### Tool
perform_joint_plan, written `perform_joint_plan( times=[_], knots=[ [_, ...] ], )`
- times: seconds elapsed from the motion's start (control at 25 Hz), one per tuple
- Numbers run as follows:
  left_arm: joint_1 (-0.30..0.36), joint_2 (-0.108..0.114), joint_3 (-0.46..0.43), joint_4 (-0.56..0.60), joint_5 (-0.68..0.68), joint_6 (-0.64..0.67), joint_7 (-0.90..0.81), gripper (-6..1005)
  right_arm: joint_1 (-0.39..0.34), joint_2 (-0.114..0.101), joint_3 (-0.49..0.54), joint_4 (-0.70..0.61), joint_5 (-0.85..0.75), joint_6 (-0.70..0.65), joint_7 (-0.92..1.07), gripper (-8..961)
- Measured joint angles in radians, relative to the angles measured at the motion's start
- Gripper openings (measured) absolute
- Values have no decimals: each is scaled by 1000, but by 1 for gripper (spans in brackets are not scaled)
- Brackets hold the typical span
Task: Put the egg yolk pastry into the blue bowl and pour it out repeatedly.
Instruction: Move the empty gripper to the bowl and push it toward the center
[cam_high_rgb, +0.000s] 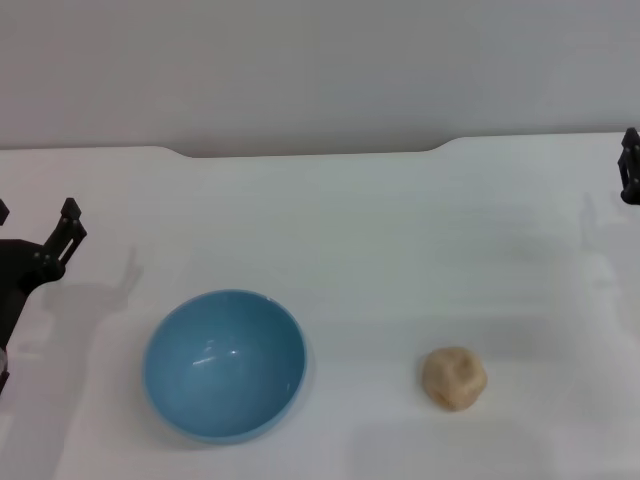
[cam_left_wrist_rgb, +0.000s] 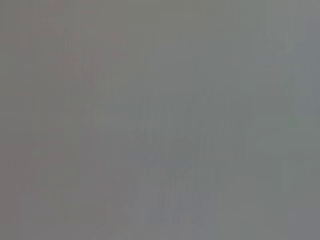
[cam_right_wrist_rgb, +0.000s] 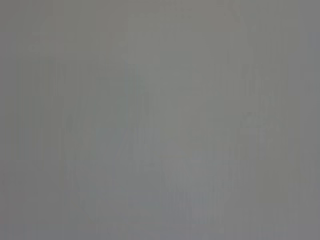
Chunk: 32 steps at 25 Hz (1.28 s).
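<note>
We see the left gripper (cam_high_rgb: 40, 240) at the desk's (cam_high_rgb: 400, 230) left edge and the right gripper (cam_high_rgb: 630, 168) at its right edge; the left is open, the right's state we cannot tell. The blue bowl (cam_high_rgb: 224, 364) stands upright, the egg yolk pastry (cam_high_rgb: 454, 377) apart to its right.

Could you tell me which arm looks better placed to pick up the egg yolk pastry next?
Probably the right: the egg yolk pastry lies right of the blue bowl, on the right hand's side.
</note>
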Motion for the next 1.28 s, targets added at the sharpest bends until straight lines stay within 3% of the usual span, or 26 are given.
perform_joint_plan(
  times=[0.48, 0.92, 1.08, 1.28],
  knots=[
    [-87, -2, -85, -54, 0, -148, 48, 871, 69, 2, 21, 3, -2, 108, -78, 306],
    [-91, 5, -195, -31, 0, -157, 4, 868, 76, 5, 23, -17, -2, 137, -96, 305],
    [-82, 24, -190, 21, 12, -158, -68, 868, 73, 5, 24, -14, -1, 138, -91, 305],
    [-43, 87, -190, 181, 97, -250, -182, 867, 70, 5, 24, -12, -1, 146, -91, 305]
  ],
)
